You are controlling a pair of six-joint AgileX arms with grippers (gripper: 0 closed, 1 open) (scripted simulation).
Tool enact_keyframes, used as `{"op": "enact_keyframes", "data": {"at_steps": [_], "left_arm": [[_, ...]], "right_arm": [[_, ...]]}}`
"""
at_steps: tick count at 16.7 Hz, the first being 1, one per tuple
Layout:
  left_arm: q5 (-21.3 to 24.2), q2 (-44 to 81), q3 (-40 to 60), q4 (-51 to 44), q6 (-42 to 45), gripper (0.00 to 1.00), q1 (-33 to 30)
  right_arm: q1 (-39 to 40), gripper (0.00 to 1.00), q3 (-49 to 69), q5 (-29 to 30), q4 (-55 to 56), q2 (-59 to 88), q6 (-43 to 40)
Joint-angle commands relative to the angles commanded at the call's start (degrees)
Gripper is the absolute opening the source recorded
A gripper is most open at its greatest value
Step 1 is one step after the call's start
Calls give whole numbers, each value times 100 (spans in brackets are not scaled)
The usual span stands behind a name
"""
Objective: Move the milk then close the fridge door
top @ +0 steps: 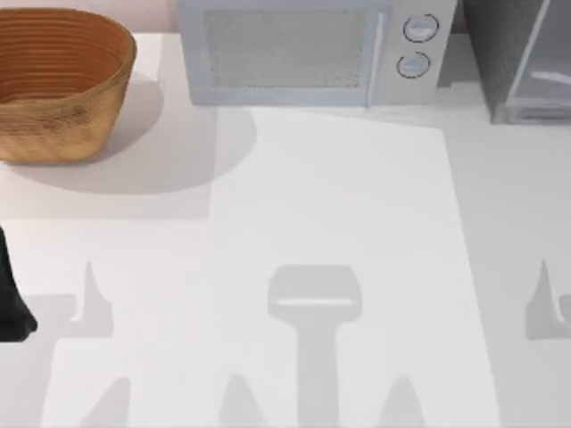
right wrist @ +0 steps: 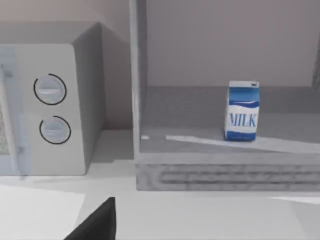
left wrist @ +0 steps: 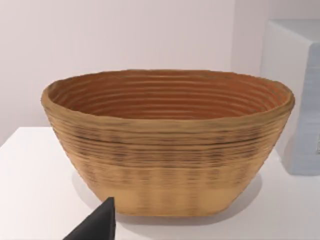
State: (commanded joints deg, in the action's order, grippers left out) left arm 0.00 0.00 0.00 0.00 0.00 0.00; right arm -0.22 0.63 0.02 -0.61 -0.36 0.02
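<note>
Matte black throughout, with no markings, cables or screws to make out. In the top view, a dark rounded bulk of the left arm (top: 11, 299) at the left edge, smooth-surfaced and narrowing upward. In the left wrist view, a flat black wedge of the left claw (left wrist: 97, 224), sharp-cornered, with one straight upright edge and one slanted edge. In the right wrist view, a like black wedge of the right claw (right wrist: 97, 222), equally plain and angular.

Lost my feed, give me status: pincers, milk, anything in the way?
Left arm parked at table's left edge. Milk upright inside the open fridge, untouched. Nothing in front of the carton.
</note>
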Motion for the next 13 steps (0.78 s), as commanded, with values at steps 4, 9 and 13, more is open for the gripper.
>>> {"op": "enact_keyframes", "data": {"at_steps": [4, 9, 13], "left_arm": [[0, 0, 0, 0, 0, 100, 0], [0, 0, 0, 0, 0, 100, 0], [0, 0, 0, 0, 0, 100, 0]], "right_arm": [[-28, 100, 503, 34, -855, -605, -5], [-14, 100, 1546, 32, -3096, -1871, -47], [10, 100, 2453, 21, -5240, -2979, -73]]}}
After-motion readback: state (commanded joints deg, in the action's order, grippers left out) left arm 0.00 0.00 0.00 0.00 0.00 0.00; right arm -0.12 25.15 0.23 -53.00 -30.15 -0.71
